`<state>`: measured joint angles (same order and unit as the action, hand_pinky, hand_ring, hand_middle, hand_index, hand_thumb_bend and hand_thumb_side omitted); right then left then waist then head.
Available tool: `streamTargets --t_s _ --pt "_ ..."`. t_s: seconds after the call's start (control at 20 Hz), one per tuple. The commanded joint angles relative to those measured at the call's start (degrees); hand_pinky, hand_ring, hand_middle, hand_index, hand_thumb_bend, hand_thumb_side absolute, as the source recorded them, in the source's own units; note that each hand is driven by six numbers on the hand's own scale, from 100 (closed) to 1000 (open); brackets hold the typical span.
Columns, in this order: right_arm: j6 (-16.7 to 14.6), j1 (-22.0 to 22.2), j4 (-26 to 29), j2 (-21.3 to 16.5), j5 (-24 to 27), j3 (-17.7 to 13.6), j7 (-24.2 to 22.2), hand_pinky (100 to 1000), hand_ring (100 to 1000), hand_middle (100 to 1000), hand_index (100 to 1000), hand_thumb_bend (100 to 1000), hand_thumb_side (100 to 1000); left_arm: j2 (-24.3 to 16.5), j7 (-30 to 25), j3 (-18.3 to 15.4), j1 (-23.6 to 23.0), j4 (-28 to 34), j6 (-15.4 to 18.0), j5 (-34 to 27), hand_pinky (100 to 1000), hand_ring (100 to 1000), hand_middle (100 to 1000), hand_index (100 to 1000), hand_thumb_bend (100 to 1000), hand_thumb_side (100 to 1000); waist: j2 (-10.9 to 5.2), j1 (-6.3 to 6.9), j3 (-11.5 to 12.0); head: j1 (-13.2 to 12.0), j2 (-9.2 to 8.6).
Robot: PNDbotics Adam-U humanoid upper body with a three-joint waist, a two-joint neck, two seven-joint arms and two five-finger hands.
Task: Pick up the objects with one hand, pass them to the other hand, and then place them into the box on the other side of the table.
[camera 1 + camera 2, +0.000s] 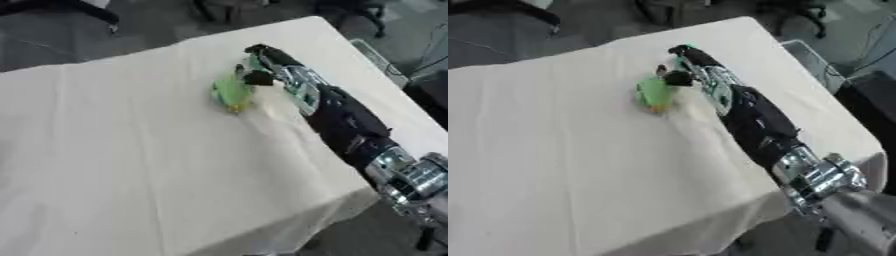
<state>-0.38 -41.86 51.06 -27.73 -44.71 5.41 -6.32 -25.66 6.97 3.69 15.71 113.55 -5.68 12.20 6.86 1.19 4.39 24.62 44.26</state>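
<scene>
the right hand (pixel 273 67) has its fingers open beside a green object (pixel 232 91) on the table (pixel 114 150).

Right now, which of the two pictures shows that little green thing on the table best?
The left eye view: the green object looks slightly larger there, beside the right hand. The right eye view shows nearly the same, its upper edge likewise hidden by the fingers.

Twin head views down onto table (pixel 131 165)
</scene>
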Motion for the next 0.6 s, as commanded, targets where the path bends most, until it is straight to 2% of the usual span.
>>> streamTargets --t_s 0.05,0.4,0.5,0.6 --pt "-1.70 -1.11 1.47 -0.88 -0.93 0.23 -3.99 808 897 960 971 100 864 -0.35 -0.57 -0.07 0.38 1.04 -0.12 0.26 711 928 749 691 250 690 -0.51 0.08 0.09 0.33 -0.14" --pt "-5.05 -0.64 4.39 -0.97 -0.73 2.18 -14.13 836 889 930 974 100 955 -0.07 -0.83 0.02 0.18 1.04 -0.49 -0.13 712 932 749 691 245 698 -0.47 0.12 0.06 0.72 -0.14" --pt "-5.76 -0.42 5.34 -1.18 -1.40 2.76 -17.24 845 882 904 968 100 940 -0.01 -0.87 0.01 0.12 1.04 -0.54 -0.10 712 932 749 691 245 700 -0.46 0.11 0.04 0.82 -0.14" --pt "-6.29 -0.11 6.48 -1.37 -2.31 3.14 -19.78 844 855 842 948 100 903 0.02 -0.84 -0.03 0.04 1.04 -0.61 -0.06 712 933 749 690 242 702 -0.47 0.10 0.01 0.88 -0.14"
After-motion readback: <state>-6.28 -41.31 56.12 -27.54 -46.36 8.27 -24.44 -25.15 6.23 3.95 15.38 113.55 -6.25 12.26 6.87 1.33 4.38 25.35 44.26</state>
